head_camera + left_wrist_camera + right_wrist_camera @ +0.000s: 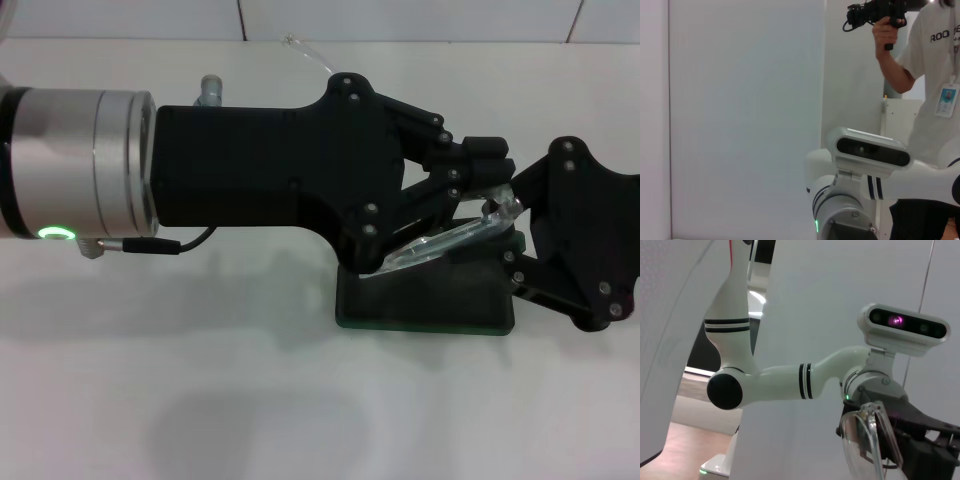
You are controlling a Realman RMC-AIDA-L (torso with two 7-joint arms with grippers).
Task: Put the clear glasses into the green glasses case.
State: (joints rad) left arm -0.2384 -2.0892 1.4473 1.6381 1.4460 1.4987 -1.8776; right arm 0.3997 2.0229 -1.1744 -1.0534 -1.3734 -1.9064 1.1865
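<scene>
The clear glasses (445, 240) hang tilted just above the green glasses case (425, 308), which lies flat on the white table. My left gripper (488, 172) reaches in from the left and is shut on the right end of the frame. One thin clear arm (305, 50) of the glasses sticks out behind the left hand. My right gripper (515, 230) faces it from the right, open, with its fingers on either side of that same end. In the right wrist view a lens of the glasses (865, 445) shows close up in front of the left gripper (920, 440).
The white table (200, 400) runs to a tiled wall (400, 18) at the back. A cable (160, 245) hangs under my left wrist. In the left wrist view a person (935, 75) stands behind the robot holding a camera.
</scene>
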